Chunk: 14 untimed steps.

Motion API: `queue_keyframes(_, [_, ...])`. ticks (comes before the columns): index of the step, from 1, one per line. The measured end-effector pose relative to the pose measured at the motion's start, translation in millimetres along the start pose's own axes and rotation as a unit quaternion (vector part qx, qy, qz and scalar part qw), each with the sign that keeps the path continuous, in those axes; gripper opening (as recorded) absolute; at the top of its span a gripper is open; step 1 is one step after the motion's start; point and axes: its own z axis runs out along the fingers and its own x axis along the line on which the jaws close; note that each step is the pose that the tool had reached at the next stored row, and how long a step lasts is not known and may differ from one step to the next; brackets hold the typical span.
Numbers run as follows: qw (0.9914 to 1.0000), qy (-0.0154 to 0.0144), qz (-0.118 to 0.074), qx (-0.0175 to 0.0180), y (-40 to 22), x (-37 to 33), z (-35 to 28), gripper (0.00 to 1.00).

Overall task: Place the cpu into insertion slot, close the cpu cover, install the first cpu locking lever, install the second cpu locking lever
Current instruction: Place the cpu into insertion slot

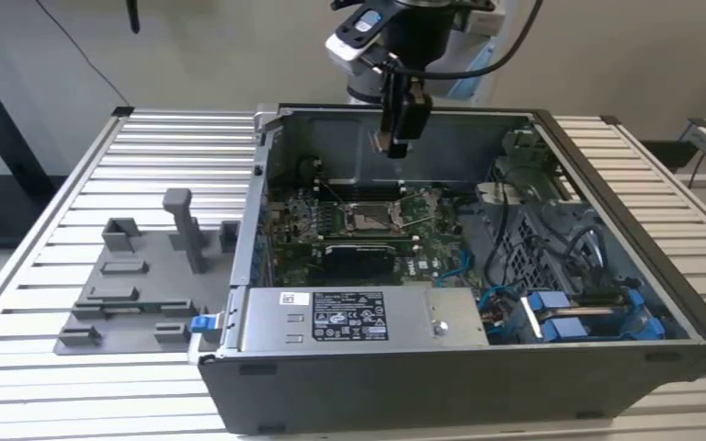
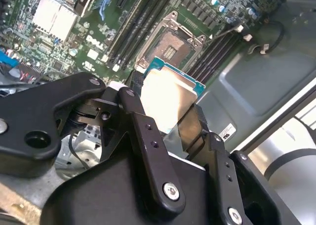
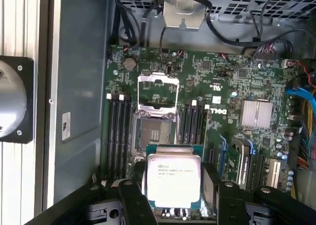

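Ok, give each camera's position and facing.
Exterior view: off the arm, raised, looking down into the open computer case; the arm and gripper hang above it.
First wrist view: at the wrist, looking down past the fingers onto the motherboard.
Second wrist view: at the wrist, looking obliquely along the fingers.
Both wrist views share the gripped cpu and insertion slot.

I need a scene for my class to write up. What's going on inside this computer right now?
A robot arm's claw hangs over the open computer case, shut on the cpu, gripping it by its edges above the green motherboard. The insertion slot is bare, and the cpu cover is swung open beside it. The chip is not yet seated.
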Motion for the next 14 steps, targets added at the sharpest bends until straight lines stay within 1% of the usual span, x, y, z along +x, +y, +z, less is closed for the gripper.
queue_keyframes(9, [0.99968,0.0006,0.025,0.0010,0.3,3.4,5.5,0.55])
queue_keyframes(14, [0.99958,0.0007,0.029,0.0011,0.6,8.8,9.3,0.55])
